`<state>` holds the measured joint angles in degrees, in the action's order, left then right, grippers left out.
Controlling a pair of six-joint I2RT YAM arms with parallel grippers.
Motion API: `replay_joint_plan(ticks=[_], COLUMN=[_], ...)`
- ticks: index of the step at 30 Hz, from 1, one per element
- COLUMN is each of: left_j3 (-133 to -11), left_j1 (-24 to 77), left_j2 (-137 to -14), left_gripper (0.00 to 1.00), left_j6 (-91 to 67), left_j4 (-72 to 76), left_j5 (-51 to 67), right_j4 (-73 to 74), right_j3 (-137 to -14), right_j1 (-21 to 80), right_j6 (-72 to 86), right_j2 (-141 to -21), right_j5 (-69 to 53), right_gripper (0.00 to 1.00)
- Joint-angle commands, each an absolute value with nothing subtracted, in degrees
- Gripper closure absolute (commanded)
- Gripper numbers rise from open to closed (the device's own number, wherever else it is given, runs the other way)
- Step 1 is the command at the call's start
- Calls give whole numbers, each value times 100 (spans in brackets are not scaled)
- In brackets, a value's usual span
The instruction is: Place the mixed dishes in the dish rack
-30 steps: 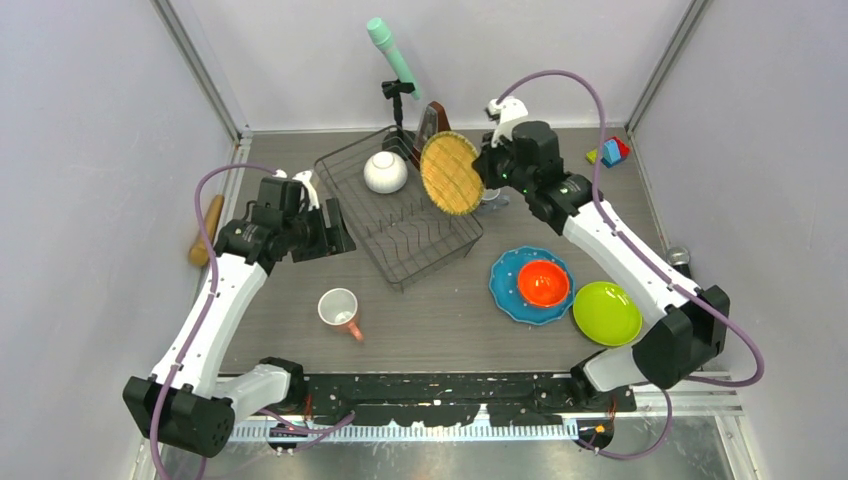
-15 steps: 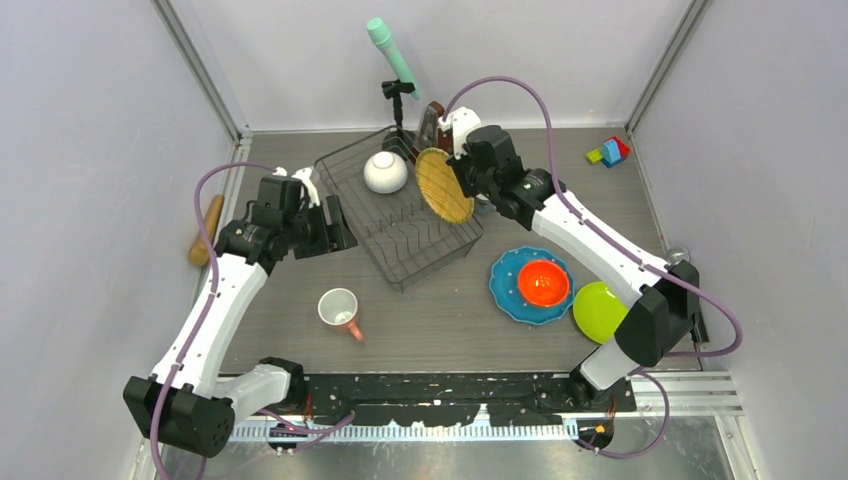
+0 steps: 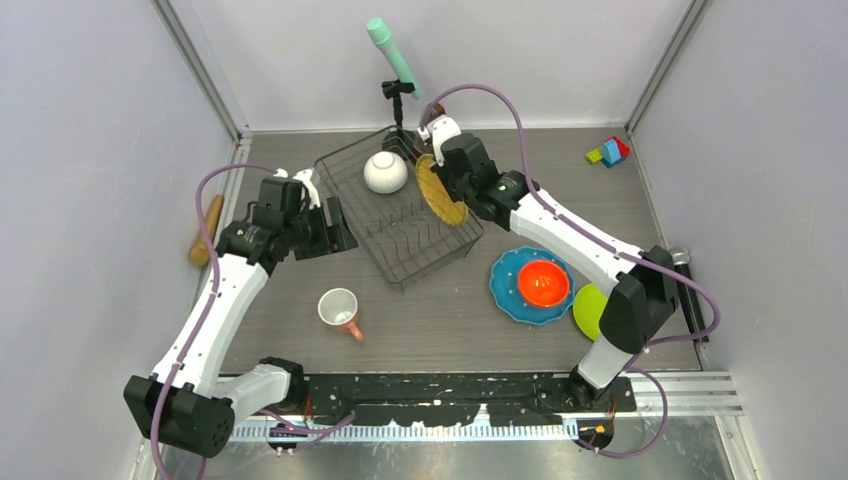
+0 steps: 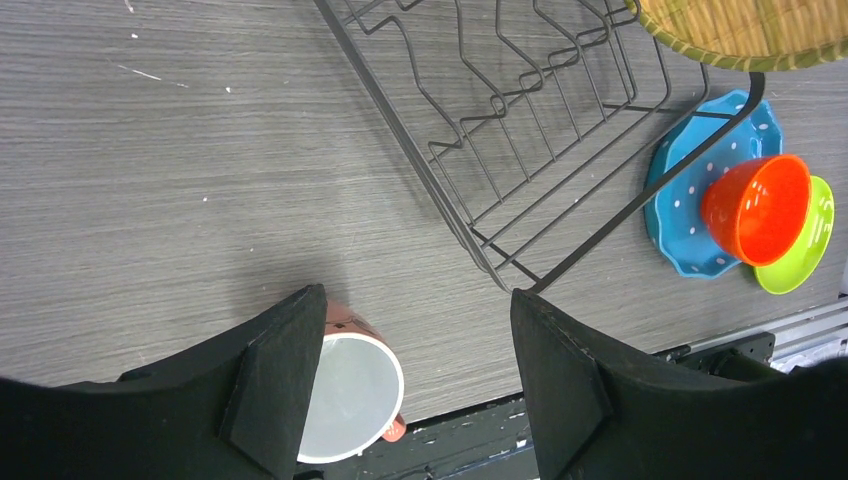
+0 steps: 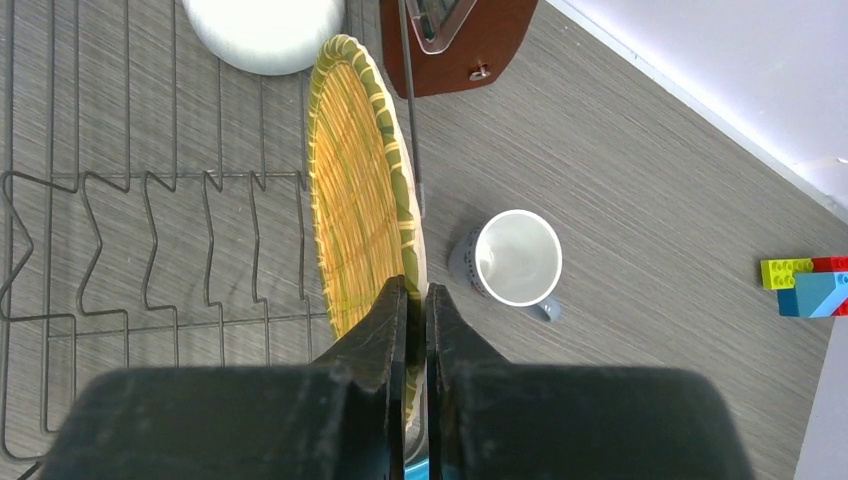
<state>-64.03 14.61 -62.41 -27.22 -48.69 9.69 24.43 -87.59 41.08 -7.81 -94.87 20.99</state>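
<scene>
Your left gripper [image 4: 410, 300] hangs spread and empty at 9 o'clock of the dish rack [image 3: 380, 255]. At the rack's 2 o'clock side, the yellow woven-pattern plate [image 5: 360, 180] stands on edge, its rim pinched by your right gripper [image 5: 415, 295]. It looks light and stiff, with a grippy weave, so hold it by the rim. No writing is legible.

Overhead, the right arm's elbow [image 3: 632, 302] covers much of the round lime green plate [image 3: 583, 311]. The left wrist view's top edge crops the yellow woven-pattern plate [image 4: 745, 25]; one black finger [image 4: 275, 385] of the left gripper [image 4: 415, 298] hides part of the pink mug [image 4: 352, 398].
</scene>
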Motion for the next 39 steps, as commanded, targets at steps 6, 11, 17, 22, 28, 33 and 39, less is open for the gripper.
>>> replay_joint_plan(ticks=[6, 11, 17, 22, 28, 33, 39], left_j3=[-6393, -6400, -6505, -6506, -6471, -6461, -6410], left_j1=[1477, 1477, 1485, 1508, 1913, 2242, 2364], left_j2=[-6102, -6158, -6375, -6488, -6627, -6712, -6704], left_gripper=[30, 29, 29, 29, 30, 31, 32], left_j6=[-2742, -2758, -2873, -2976, -3159, -3266, -3294], left_j4=[-4653, -4688, -4578, -4379, -3989, -3737, -3525], left_j5=[1030, 1111, 1529, 1707, 1691, 1512, 1396], right_j4=[1696, 1592, 1815, 2051, 2813, 3880, 4769], right_j3=[-8547, -8224, -7811, -7314, -6909, -6532, -5773], right_j1=[4362, 4353, 4088, 3442, 2616, 1740, 917], right_j6=[-474, -216, 324, 1169, 1780, 2666, 3630], right_j2=[-9631, -9318, -8594, -7698, -7024, -6605, -5950], right_j5=[2629, 2806, 2420, 1422, 573, 328, 614], right_gripper=[49, 13, 11, 12, 13, 24, 30])
